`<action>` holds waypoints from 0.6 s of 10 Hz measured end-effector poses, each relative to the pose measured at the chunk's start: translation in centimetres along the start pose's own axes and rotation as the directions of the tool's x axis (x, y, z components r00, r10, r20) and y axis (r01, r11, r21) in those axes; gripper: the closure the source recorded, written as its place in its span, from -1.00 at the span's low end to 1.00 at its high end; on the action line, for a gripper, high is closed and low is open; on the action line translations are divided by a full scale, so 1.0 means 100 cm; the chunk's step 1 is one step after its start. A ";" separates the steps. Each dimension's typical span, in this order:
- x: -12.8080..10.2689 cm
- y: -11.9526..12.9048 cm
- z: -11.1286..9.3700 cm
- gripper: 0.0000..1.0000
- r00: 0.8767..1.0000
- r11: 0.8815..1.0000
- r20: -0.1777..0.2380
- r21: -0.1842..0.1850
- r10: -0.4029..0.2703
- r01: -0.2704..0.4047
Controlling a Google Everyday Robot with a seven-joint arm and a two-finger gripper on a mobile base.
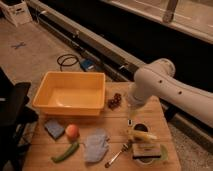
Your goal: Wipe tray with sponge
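Observation:
A yellow plastic tray [50, 106] stands at the back left of the wooden table and looks empty inside. A blue sponge [54, 128] lies on the table in front of the tray's left corner. My white arm [160, 85] reaches in from the right over the table's right half. My gripper [131, 106] hangs at its lower end, just right of the tray and above the table, far from the sponge. Most of the gripper is hidden by the arm.
Dark grapes [115, 101] lie beside the tray's right wall. In front are an orange [72, 131], a green pepper [65, 152], a grey cloth [95, 145], a fork [118, 154], a banana [142, 135] and a flat pad on a dark bowl [148, 152]. A black chair [12, 107] stands at the left.

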 end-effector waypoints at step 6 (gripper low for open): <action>-0.050 -0.012 0.005 -0.36 0.991 0.994 0.072 0.001 -0.111 0.112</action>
